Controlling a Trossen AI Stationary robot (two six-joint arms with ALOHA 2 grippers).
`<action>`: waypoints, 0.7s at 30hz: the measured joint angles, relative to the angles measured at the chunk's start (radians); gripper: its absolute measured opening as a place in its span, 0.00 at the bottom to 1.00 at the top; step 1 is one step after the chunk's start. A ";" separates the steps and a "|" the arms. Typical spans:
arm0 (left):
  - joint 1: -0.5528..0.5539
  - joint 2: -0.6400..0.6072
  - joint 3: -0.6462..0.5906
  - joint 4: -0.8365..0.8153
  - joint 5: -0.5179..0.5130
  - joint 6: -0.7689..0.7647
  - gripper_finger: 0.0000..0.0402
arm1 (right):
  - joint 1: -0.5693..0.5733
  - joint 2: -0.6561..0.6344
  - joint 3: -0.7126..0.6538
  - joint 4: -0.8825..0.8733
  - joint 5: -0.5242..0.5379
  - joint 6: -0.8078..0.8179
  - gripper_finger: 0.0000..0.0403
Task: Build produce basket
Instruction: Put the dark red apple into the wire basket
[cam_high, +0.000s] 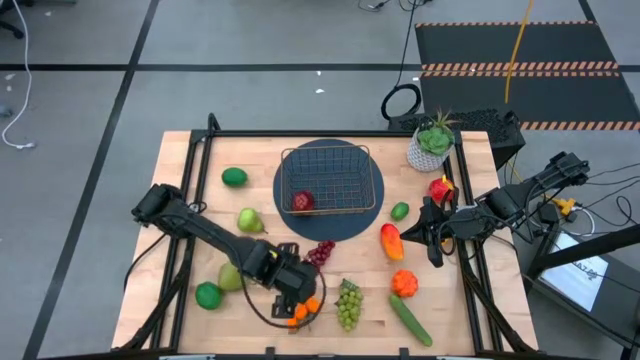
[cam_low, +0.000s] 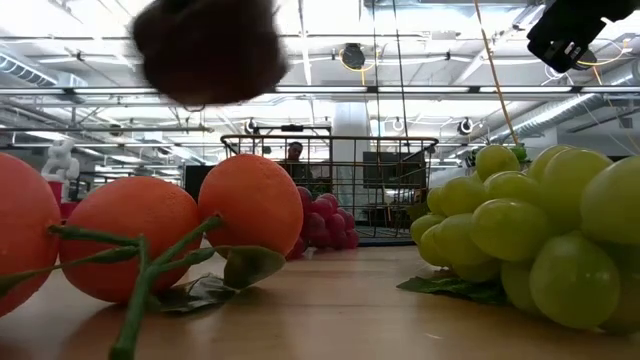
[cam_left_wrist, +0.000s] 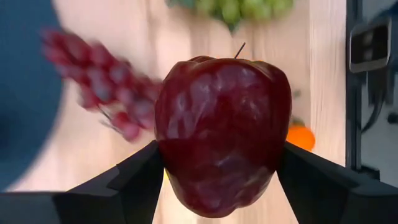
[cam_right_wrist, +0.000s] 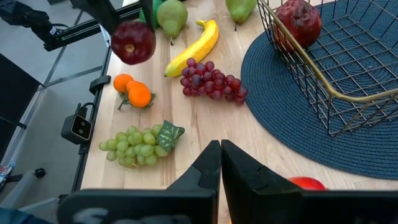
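— Open room at the edges?
— Bare wood along the left side and far-left corner of the table (cam_high: 180, 160). Round dark mat (cam_high: 290, 222) mid-table, carrying the basket (cam_high: 330, 152) on its far half. Inside, by the basket's near-left corner, one red apple (cam_high: 302, 201). Between mat and near edge, only a crowded strip: purple grapes (cam_high: 320, 252), green grapes (cam_high: 348, 303), oranges (cam_high: 303, 312), banana

— And the arms?
— Left gripper (cam_high: 288, 283) just on the near side of the mat, pinching a dark red held apple (cam_left_wrist: 222, 134) from both sides, clear of the wood and close to the oranges. Right gripper (cam_right_wrist: 219, 146) waiting near the right edge beside the mango (cam_high: 391, 241), fingers pressed together on nothing

— Right side tight?
— Tight. Potted plant (cam_high: 432, 140) at the far-right corner, then red pepper (cam_high: 440, 187), small lime (cam_high: 399, 211), mango, orange pepper (cam_high: 403, 283) and cucumber (cam_high: 410, 320) in a loose run toward the near edge

— Left side?
— Looser. Far lime (cam_high: 234, 177), upper pear (cam_high: 250, 220), lower pear (cam_high: 230, 277), near lime (cam_high: 208, 295), the last two touching

— Anything hidden or hard to read?
— Banana (cam_right_wrist: 193, 46) covered by the left arm from above, plain only in the right wrist view, just beside the purple grapes. Basket half screened in the low view behind oranges and green grapes. Dark blur at the top of that view, the held apple. Middle of the left wrist view blocked by the held apple
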 joint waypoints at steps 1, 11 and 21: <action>0.010 0.000 0.018 0.000 -0.010 0.006 0.69 | 0.000 0.000 0.000 0.000 0.000 0.000 0.02; 0.104 0.000 0.171 0.001 -0.109 0.038 0.70 | 0.000 0.000 0.000 0.000 0.000 0.000 0.02; 0.158 0.000 0.327 0.006 -0.218 0.074 0.72 | 0.000 0.000 0.000 0.000 0.000 0.000 0.02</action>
